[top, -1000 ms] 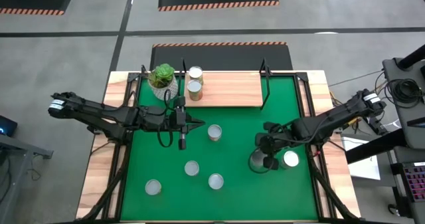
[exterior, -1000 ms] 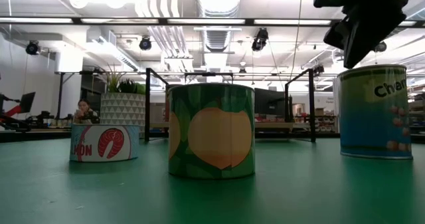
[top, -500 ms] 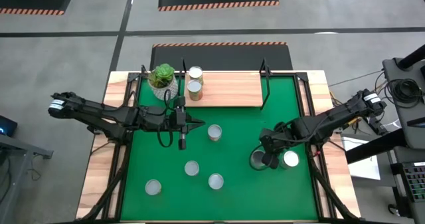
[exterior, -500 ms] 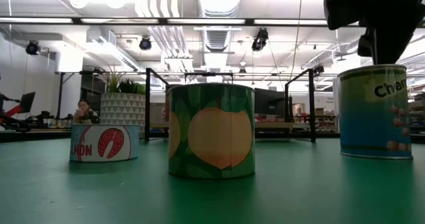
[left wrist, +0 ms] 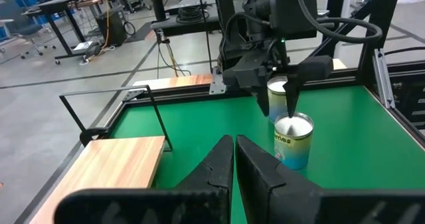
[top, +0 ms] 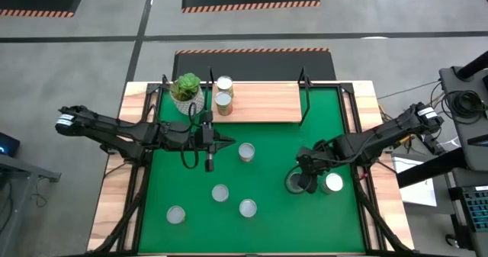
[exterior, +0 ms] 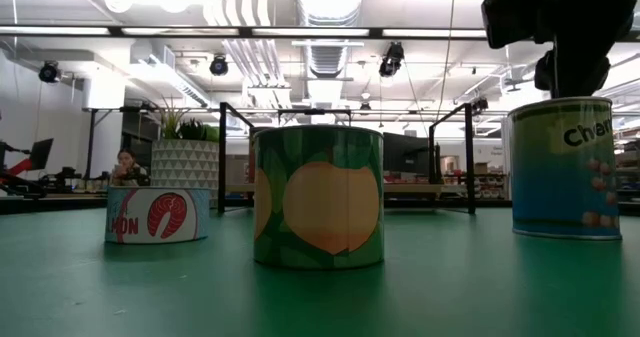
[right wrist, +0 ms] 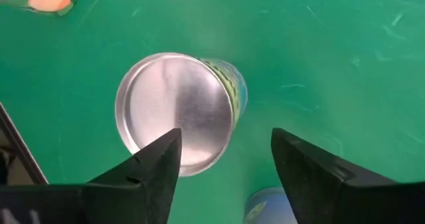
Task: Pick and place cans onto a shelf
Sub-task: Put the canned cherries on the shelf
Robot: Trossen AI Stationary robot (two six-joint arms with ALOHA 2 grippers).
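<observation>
Two cans (top: pixel 223 94) stand on the shelf (top: pixel 263 103) beside a potted plant. Several more cans stand upright on the green mat. My right gripper (top: pixel 305 181) hangs open, fingers pointing down, just above one of them (top: pixel 294 184), whose silvery top (right wrist: pixel 174 111) lies ahead of the fingers (right wrist: pixel 154 165). In the low view that can (exterior: pixel 562 167) sits under the gripper (exterior: pixel 572 72); whether a fingertip touches its top I cannot tell. Another can (top: pixel 333 183) stands right beside it. My left gripper (top: pixel 219 141) waits shut near the shelf, short of a can (top: pixel 245 152).
The plant pot (top: pixel 187 91) stands at the shelf's left end, and black posts (top: pixel 303 97) rise at the shelf's ends. Three cans (top: pixel 219 193) (top: pixel 247 207) (top: pixel 175 215) stand toward the near left of the mat (top: pixel 335 127). Open mat lies between shelf and right gripper.
My right gripper has straightened from a slant to point down over the can and has opened its fingers. The can and all others have stayed in place.
</observation>
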